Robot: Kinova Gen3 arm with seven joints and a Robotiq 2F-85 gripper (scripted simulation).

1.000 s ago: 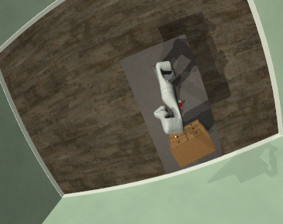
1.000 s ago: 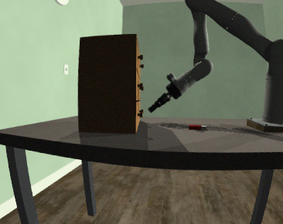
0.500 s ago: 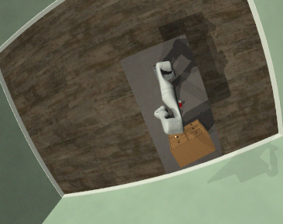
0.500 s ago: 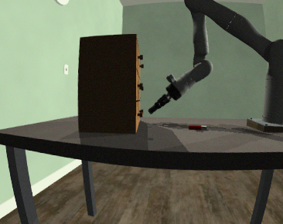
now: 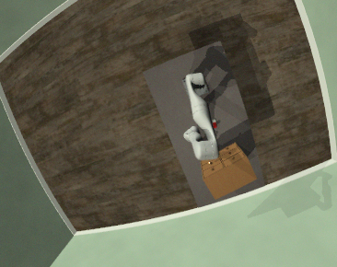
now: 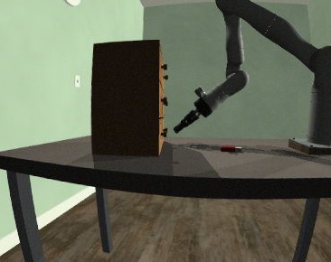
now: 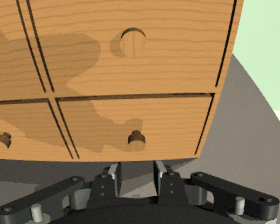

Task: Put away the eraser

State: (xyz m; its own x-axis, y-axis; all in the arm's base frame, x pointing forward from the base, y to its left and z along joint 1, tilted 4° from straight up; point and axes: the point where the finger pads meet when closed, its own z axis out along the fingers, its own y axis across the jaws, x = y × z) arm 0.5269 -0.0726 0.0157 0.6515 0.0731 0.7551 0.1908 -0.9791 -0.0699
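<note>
Lengthwise, the eraser points (white-tipped) toward the base.

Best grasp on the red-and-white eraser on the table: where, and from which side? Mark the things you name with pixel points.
Likely by the long sides of the red part, mid-length, coming from above. The eraser [image 5: 214,124] [image 6: 231,148] lies flat, low and elongated, with table [image 6: 262,158] around it, so fingers straddling its narrow width should fit. It stands off from the chest [image 5: 230,179] [image 6: 126,99] [image 7: 181,65], leaving room to descend.

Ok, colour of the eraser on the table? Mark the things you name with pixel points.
Eraser [image 5: 214,123] [image 6: 229,149]: red, one end white; best in exterior.
</note>
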